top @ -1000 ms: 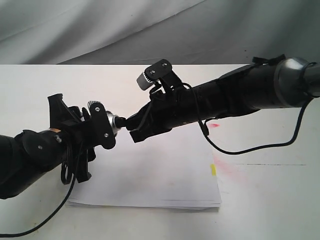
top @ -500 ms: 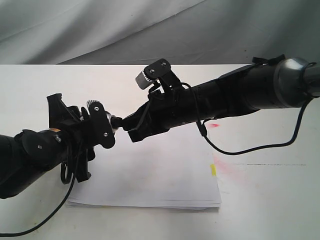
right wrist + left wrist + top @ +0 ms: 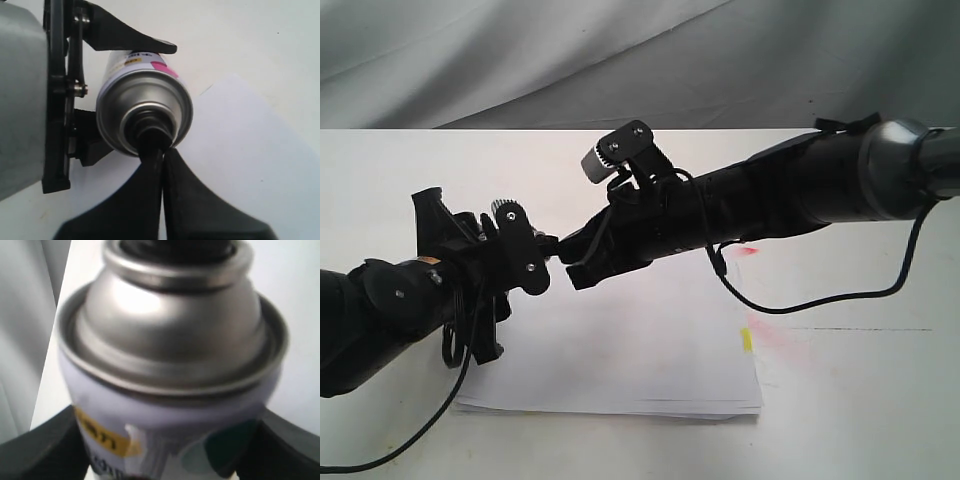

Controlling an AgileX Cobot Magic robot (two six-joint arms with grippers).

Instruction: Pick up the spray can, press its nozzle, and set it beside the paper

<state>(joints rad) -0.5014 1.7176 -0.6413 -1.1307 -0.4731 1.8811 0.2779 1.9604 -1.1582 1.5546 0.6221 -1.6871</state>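
Lavender spray can [image 3: 144, 105] in left gripper [image 3: 527, 256] — closed right gripper [image 3: 162, 151] against nozzle [image 3: 146, 128].

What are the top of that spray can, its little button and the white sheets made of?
The spray can has a probably metal top: silvery, glossy highlights, rolled rim. The nozzle looks like dull black plastic, partly hidden. The paper is thin matte white sheets, fanned edges.

The white table [image 3: 860, 420] carried one stack of white paper [image 3: 650, 350], which lay flat on its surface with the sheets slightly fanned. A small yellow mark [image 3: 746, 339] sat at the stack's right edge. Pink smudges [image 3: 748, 250] marked the bare tabletop beside that edge.
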